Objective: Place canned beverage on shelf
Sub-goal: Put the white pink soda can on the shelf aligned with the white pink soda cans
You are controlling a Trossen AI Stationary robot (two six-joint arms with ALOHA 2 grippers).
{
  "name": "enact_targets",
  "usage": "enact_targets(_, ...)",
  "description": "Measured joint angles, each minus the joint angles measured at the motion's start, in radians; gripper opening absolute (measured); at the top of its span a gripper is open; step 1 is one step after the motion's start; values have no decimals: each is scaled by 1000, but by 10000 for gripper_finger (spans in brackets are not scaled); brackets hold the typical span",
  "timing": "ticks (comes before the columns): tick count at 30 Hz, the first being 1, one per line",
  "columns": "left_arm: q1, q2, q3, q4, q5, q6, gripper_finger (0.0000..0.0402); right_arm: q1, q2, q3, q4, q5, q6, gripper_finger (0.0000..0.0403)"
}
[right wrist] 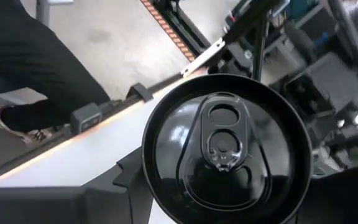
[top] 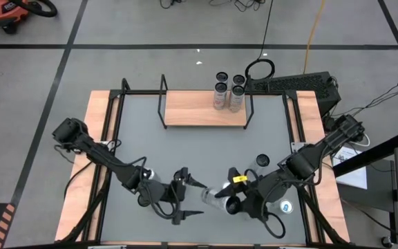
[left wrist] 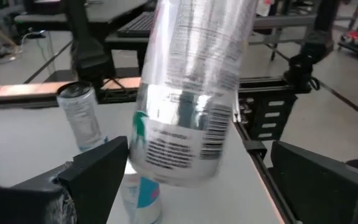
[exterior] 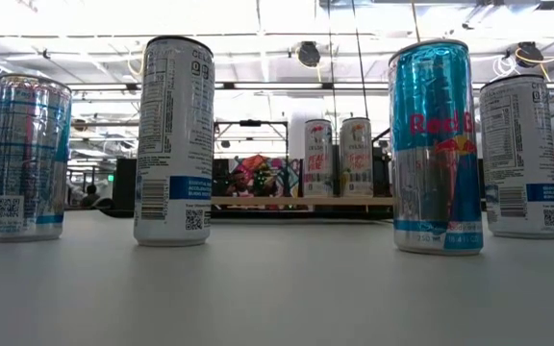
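Note:
A silver canned beverage (top: 211, 194) hangs tilted over the near middle of the table, with my right gripper (top: 225, 192) shut on it. My left gripper (top: 197, 199) is open. Its two fingers (left wrist: 92, 174) stand on either side of the can's lower end (left wrist: 173, 165), and no touch shows. The shelf (top: 192, 109), a light-wood board in a black rod frame, stands at the table's far middle. Several cans (top: 228, 91) stand upright on its right end. My right gripper holds the can by its top end, whose black lid (right wrist: 225, 146) faces the wrist camera and hides the fingertips. The can's body sticks out from the gripper toward the left gripper, along the fingers. It is lifted clear of the table, its bottom end lower.
Several more cans (exterior: 173, 139) stand upright on the grey tabletop, one (top: 262, 160) by the right arm and one (left wrist: 79, 115) beyond the held can. A keyboard (top: 289, 84) lies behind the shelf. A person's leg and shoe (right wrist: 17, 118) show beyond the table's edge.

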Motion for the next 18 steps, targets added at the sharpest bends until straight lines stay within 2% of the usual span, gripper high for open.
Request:
enact_targets(4, 2, 26, 1, 76, 41, 27, 393, 1, 6, 0, 25, -11, -7, 199)
enact_targets(8, 2, 49, 2, 117, 60, 44, 393, -2, 17, 0, 49, -75, -16, 198)
enact_targets(18, -14, 113, 0, 181, 61, 51, 392, -9, 65, 0, 87, -77, -16, 198)
